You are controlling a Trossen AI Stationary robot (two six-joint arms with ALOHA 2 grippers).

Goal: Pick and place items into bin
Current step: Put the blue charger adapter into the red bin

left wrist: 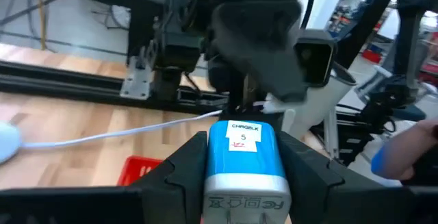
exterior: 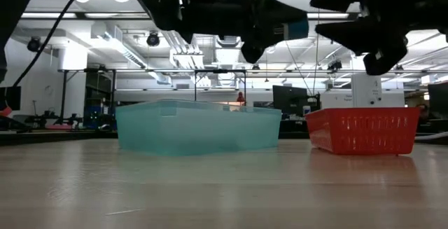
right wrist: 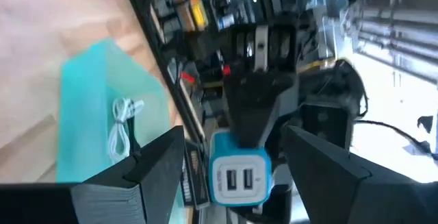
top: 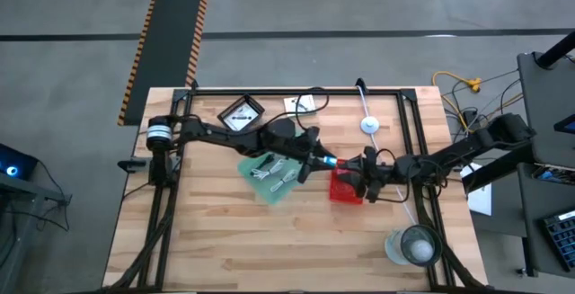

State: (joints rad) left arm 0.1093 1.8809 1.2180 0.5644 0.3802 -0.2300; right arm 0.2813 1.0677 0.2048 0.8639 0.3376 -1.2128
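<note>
Teal bin (top: 271, 175): translucent, on the wooden table (top: 225, 240), under the left arm. Contents: white coiled cable (right wrist: 122, 125) and other pale items, not told apart.

Red basket (top: 345, 186): mesh-sided, just right of the teal bin, under the right arm. Contents hidden.

Blue charger (left wrist: 243, 161): white-faced block with two USB ports, held in the air between teal bin and red basket. Left gripper (left wrist: 239, 183) clamped on its sides. Right gripper (right wrist: 233, 169) faces it port end on, fingers spread wide on either side, not touching.

White label on the blue charger reads "CHRGBLK" and "5", with a red mark below; stamped symbols on its grey end too small to read.

Other things: flat printed packets (top: 242, 114) behind the teal bin near the table's far edge; a white disc (top: 369, 124) on a white cord behind the red basket; a clear round container (top: 413, 245) at the near right corner.
</note>
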